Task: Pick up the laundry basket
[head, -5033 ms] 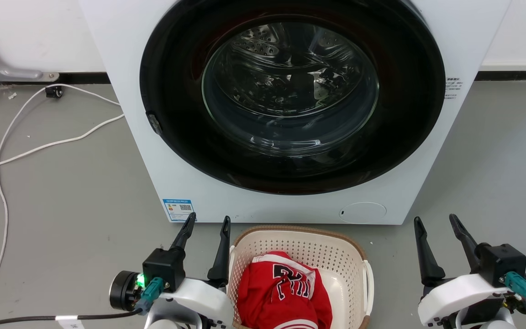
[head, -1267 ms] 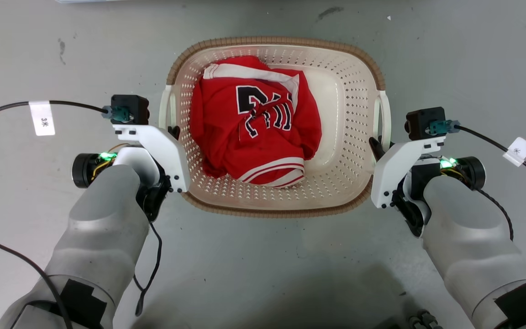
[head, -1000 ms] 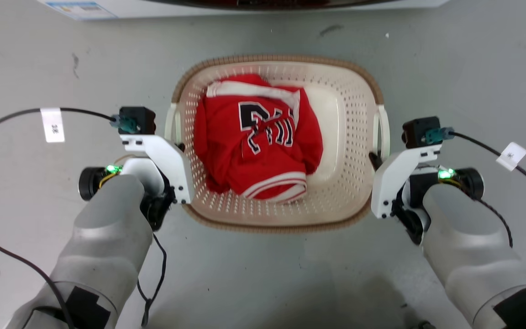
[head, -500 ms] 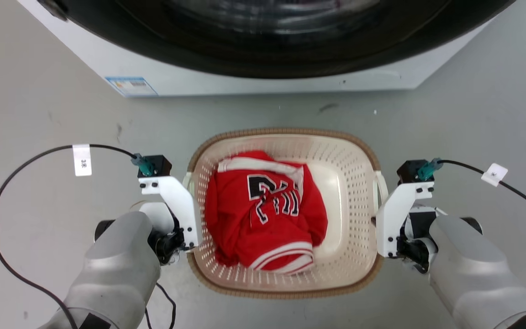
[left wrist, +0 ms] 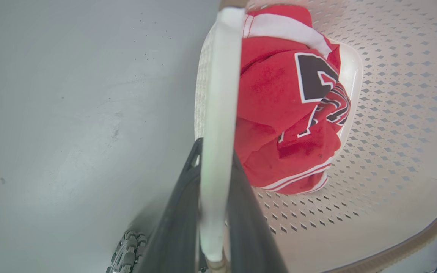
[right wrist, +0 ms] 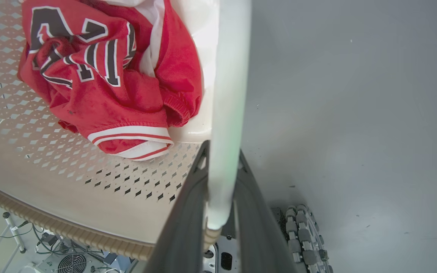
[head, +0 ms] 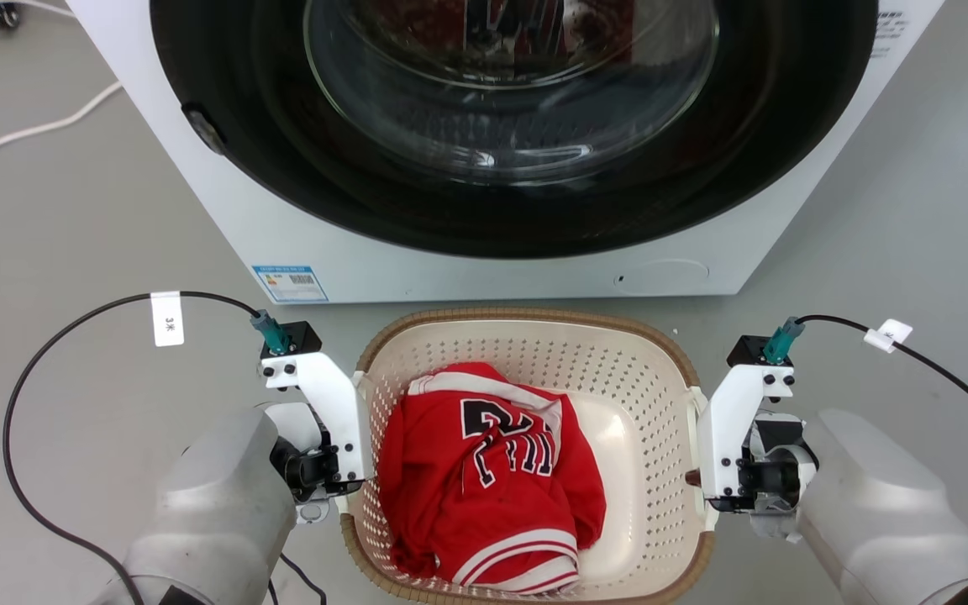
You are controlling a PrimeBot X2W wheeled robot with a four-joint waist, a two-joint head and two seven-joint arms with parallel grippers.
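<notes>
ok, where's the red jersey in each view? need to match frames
Head view: red jersey lower centre, inside the laundry basket.
Left wrist view: red jersey upper centre-right, just right of the left handle.
Right wrist view: red jersey upper left, just left of the right handle.
Shared landmark: the basket's brown rim, lower right in left wrist, lower left in right wrist.

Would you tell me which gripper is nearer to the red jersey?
Left. The left gripper clamps the laundry basket handle beside the red jersey; the right gripper clamps the opposite handle, bare basket floor between.
</notes>
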